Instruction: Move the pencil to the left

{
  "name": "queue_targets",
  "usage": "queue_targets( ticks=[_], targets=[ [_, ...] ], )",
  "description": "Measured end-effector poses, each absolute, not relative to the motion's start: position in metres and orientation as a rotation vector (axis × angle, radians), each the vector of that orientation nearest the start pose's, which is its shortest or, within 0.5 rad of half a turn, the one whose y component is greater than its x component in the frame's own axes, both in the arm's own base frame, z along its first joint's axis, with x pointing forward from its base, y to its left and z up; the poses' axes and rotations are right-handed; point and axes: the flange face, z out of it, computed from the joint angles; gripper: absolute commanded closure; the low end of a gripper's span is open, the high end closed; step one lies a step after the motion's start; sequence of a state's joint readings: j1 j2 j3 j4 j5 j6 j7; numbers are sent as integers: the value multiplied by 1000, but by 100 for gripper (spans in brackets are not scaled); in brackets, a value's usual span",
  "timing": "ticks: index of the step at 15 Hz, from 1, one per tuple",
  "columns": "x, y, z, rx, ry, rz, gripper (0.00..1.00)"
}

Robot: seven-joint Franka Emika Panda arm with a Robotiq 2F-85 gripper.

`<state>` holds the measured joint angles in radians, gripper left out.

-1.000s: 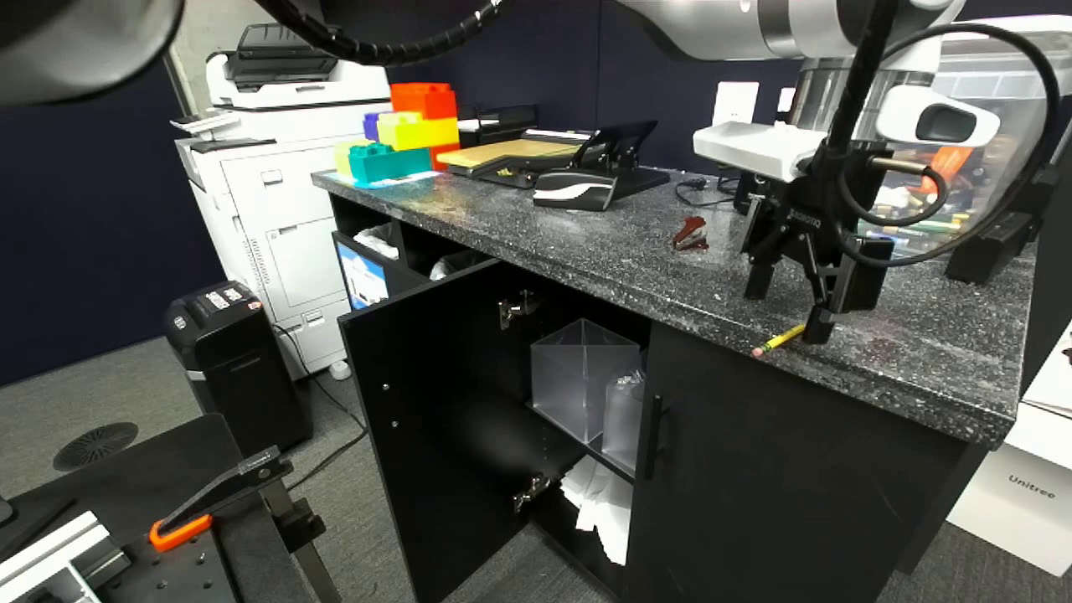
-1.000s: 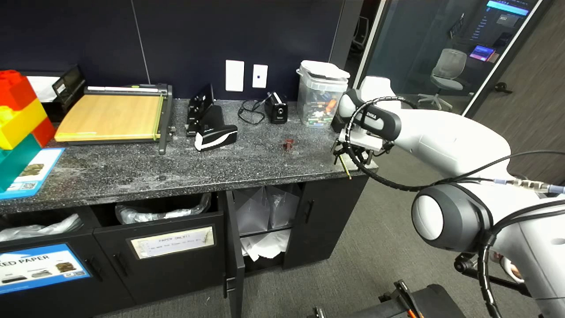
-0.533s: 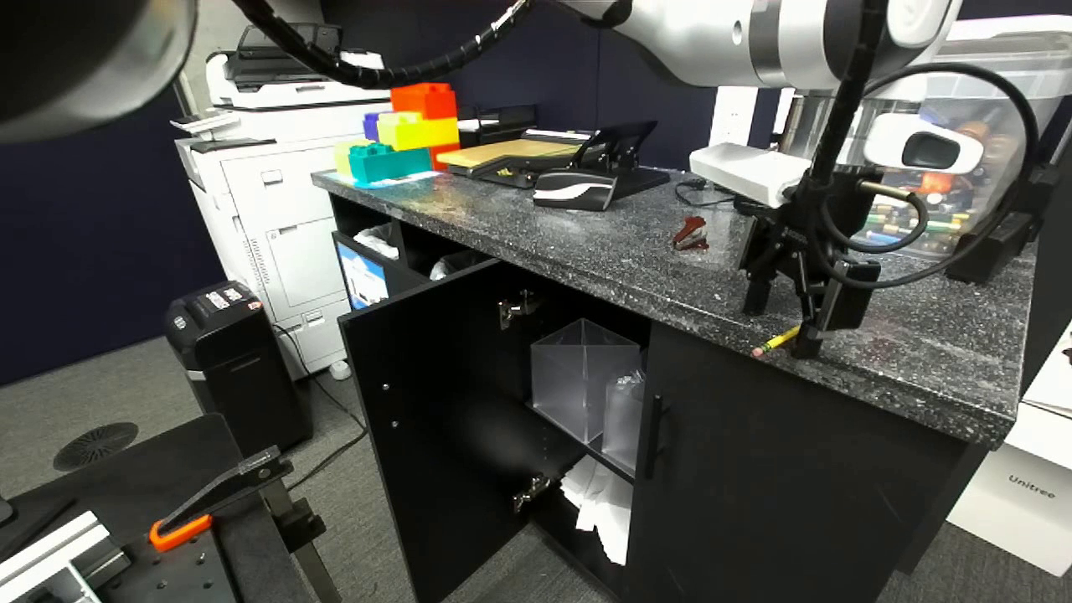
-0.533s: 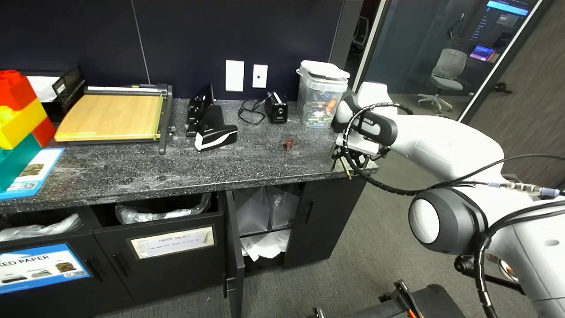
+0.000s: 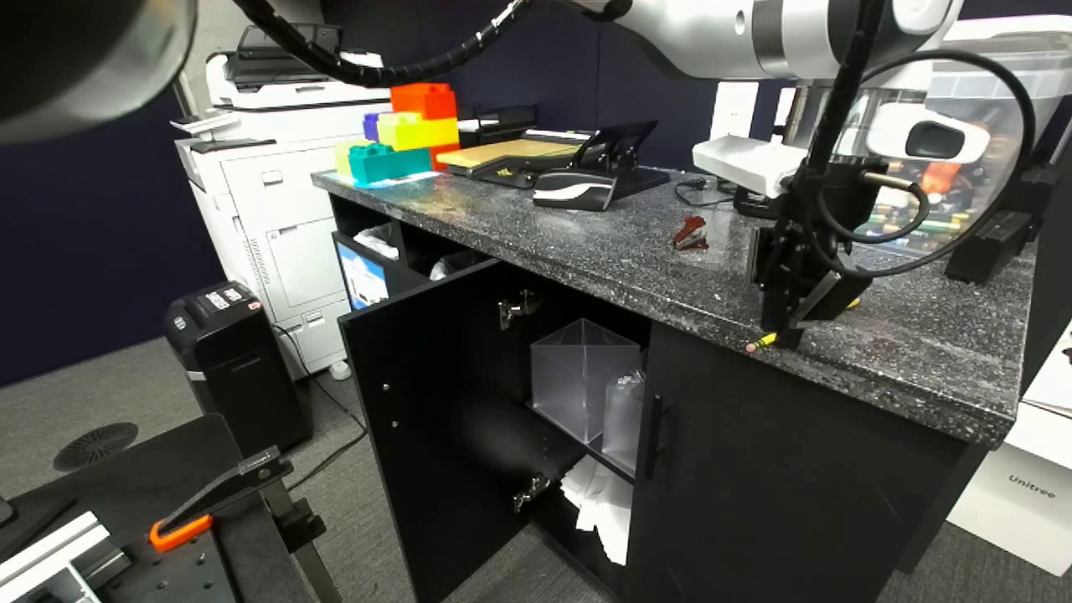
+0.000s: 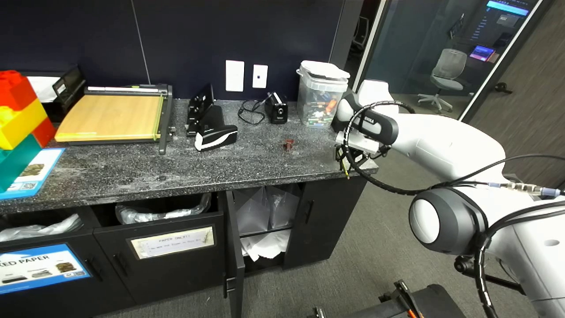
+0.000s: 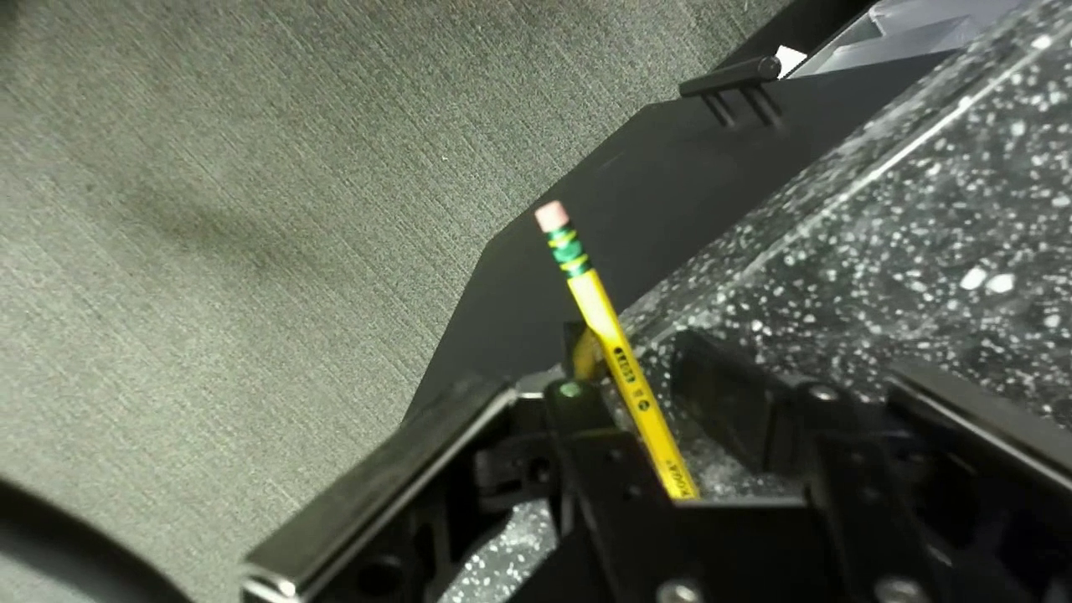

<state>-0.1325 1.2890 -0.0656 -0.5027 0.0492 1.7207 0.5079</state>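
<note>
The yellow pencil (image 7: 621, 360) lies at the counter's front edge, its pink eraser end poking out past the edge. In the wrist view it runs between the jaws of my gripper (image 7: 641, 356), close against the left finger (image 7: 580, 352), while a gap shows between it and the right finger (image 7: 720, 394). The jaws are partly closed but stand apart. In an exterior view the gripper (image 5: 780, 327) covers the pencil's (image 5: 762, 342) middle; a bit of yellow shows behind it. A strip of pencil (image 6: 345, 171) appears under the arm in an exterior view.
A reddish-brown staple remover (image 5: 690, 234) sits on the speckled counter (image 6: 185, 165). Behind it stand a black-and-white stapler (image 6: 217, 138), a pencil sharpener (image 6: 276, 108) and a clear tub (image 6: 321, 95). Farther off are a paper cutter (image 6: 112, 115) and toy blocks (image 6: 17, 115). A cabinet door hangs open (image 5: 435, 419).
My gripper came lower, then its jaws drew much closer together around the pencil. The pencil's eraser end has shifted slightly to the left.
</note>
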Motion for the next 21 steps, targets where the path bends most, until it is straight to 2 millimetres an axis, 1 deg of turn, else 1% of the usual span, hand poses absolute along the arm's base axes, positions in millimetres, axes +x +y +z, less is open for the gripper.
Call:
queue_targets(
  ticks=[1, 3, 7, 9, 11, 13, 15, 18, 20, 21],
  targets=[
    [789, -125, 226, -2987, 1054, 113, 100],
    [788, -129, 226, -2979, 1067, 125, 97],
    [788, -129, 227, -2982, 1047, 125, 97],
    [790, -122, 235, -2990, 975, 109, 97],
    [795, -105, 250, -2997, 872, 78, 97],
    [799, -79, 272, -3004, 763, 45, 97],
    [803, -45, 294, -3014, 634, 5, 97],
    [805, 16, 331, -3031, 430, -61, 97],
    [803, 60, 348, -3036, 325, -88, 97],
    [801, 82, 352, -3039, 281, -94, 97]
  ],
)
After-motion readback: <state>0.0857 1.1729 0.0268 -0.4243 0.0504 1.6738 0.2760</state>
